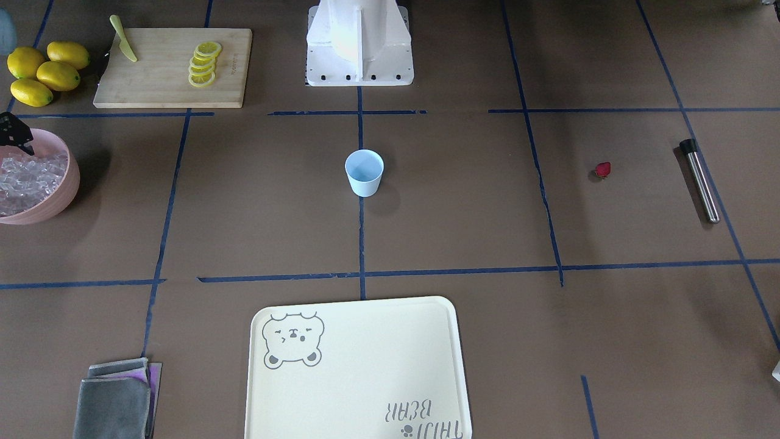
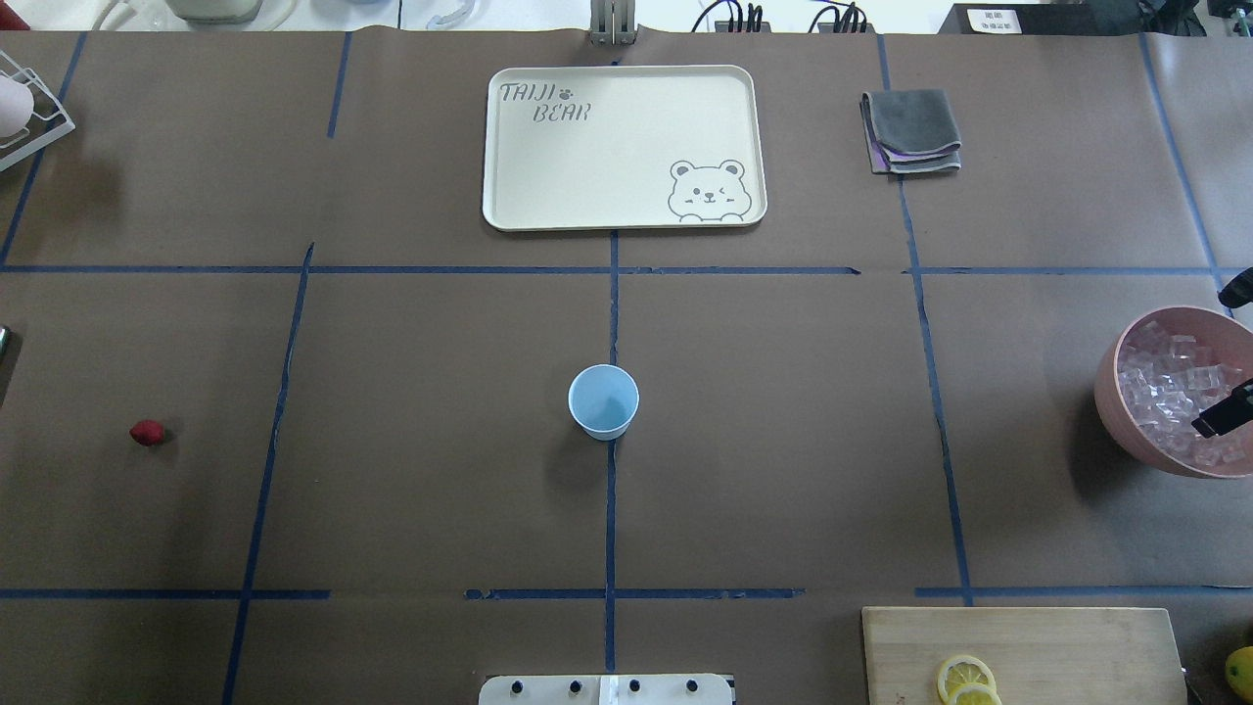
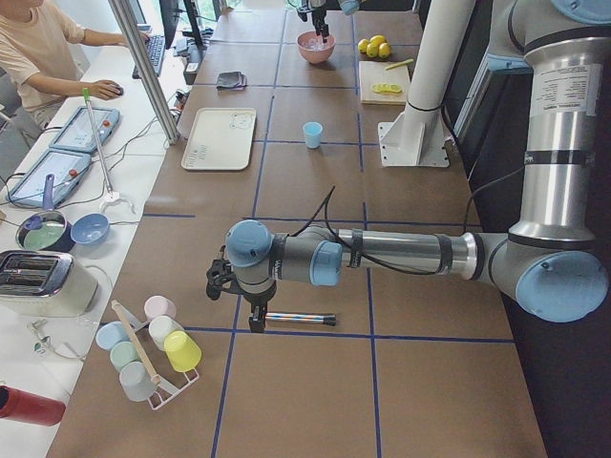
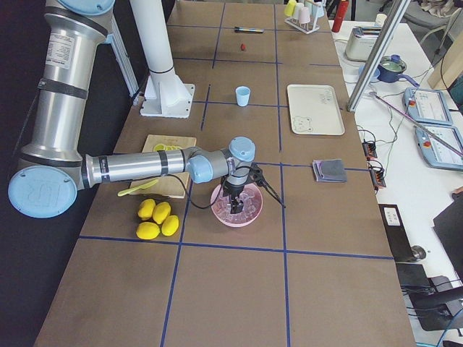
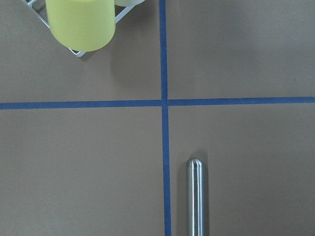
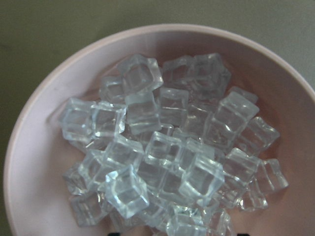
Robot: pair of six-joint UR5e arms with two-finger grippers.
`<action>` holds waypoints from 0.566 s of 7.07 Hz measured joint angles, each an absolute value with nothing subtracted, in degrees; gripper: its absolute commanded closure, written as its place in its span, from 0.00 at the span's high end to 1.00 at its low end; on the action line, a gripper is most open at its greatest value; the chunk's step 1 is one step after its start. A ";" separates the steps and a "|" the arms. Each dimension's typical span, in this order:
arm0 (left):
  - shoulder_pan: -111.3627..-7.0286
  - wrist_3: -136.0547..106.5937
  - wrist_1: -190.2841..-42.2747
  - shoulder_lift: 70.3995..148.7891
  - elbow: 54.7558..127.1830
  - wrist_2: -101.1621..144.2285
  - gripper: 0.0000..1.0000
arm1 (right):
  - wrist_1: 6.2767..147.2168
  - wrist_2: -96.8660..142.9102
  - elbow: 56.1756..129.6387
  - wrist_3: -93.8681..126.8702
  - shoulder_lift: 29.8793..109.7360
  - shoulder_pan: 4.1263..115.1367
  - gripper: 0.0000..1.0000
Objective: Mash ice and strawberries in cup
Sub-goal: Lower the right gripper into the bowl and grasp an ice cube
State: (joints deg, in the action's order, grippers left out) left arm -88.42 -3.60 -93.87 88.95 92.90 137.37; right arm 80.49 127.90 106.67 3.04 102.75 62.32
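The light-blue cup stands upright and empty at the table's centre. The dark red strawberry lies on the table far to the cup's left. The ice fills a pink bowl at the right edge. My right gripper hangs just over the ice. Its black fingers are spread wide and it is open and empty. My left gripper hovers over a steel muddler lying flat. It is open.
A cream bear tray and a folded grey cloth lie at the far side. A cutting board with lemon slices, a yellow knife and several lemons sit by the bowl. A cup rack stands beyond the muddler.
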 measured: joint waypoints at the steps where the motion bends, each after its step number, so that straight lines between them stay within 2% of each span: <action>1: -88.42 -3.60 -93.87 88.95 92.90 137.37 1.00 | 80.45 127.51 106.27 2.08 102.72 62.27 0.83; 4: -88.42 -3.60 -93.87 88.95 92.94 137.37 1.00 | 80.42 127.13 105.77 1.41 102.52 61.85 0.79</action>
